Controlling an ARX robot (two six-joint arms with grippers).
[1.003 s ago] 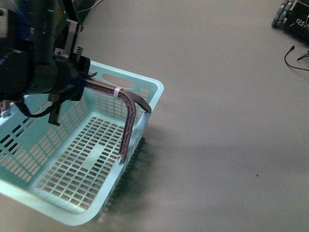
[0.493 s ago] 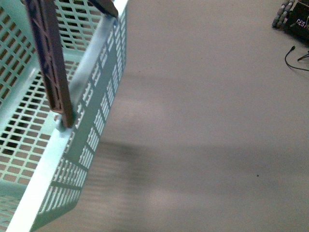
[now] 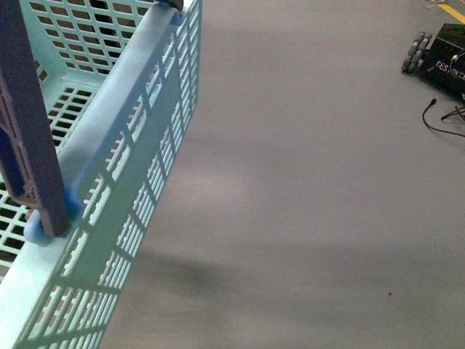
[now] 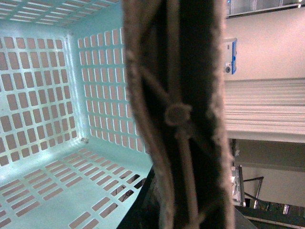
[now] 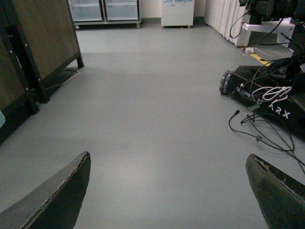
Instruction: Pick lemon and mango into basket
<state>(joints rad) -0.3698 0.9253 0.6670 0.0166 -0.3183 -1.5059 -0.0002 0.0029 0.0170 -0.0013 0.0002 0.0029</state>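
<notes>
The turquoise basket [image 3: 123,153] fills the left of the front view, lifted close to the camera, its brown ribbed handle [image 3: 29,145] crossing the corner. In the left wrist view the handle [image 4: 181,114] runs straight through the picture with the basket's lattice walls and floor [image 4: 52,119] behind it; my left gripper is shut on the handle and its fingers are hidden. The basket looks empty. My right gripper [image 5: 169,191] stands open over bare grey floor, nothing between its fingers. Lemon and mango are out of view.
A black wheeled robot base [image 5: 271,95] with loose cables [image 5: 257,129] sits on the floor at the right, also seen far right as a black base [image 3: 447,54]. Dark wooden panels [image 5: 38,38] and glass-door cabinets [image 5: 105,9] stand further off.
The basket has risen and come much closer to the front camera, from resting low with my left arm over it to filling the left edge. The view has shifted slightly.
</notes>
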